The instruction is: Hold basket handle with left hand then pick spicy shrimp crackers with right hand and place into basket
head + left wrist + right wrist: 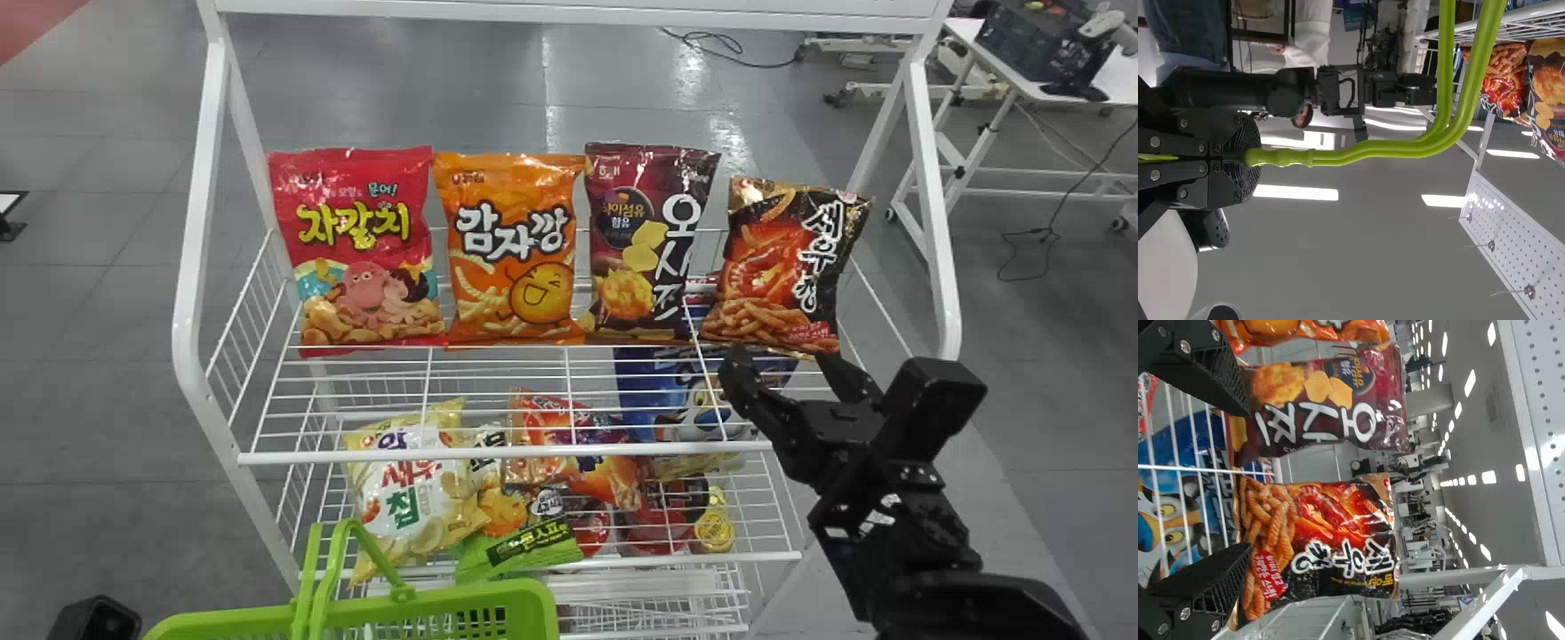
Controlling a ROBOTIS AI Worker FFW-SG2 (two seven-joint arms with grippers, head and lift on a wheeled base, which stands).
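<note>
The left gripper is closed on the green basket handle. The right gripper is wide open with nothing between its fingers; just beyond it stand the spicy shrimp crackers, with a maroon snack bag close on their left and a white frame post farther right.
</note>
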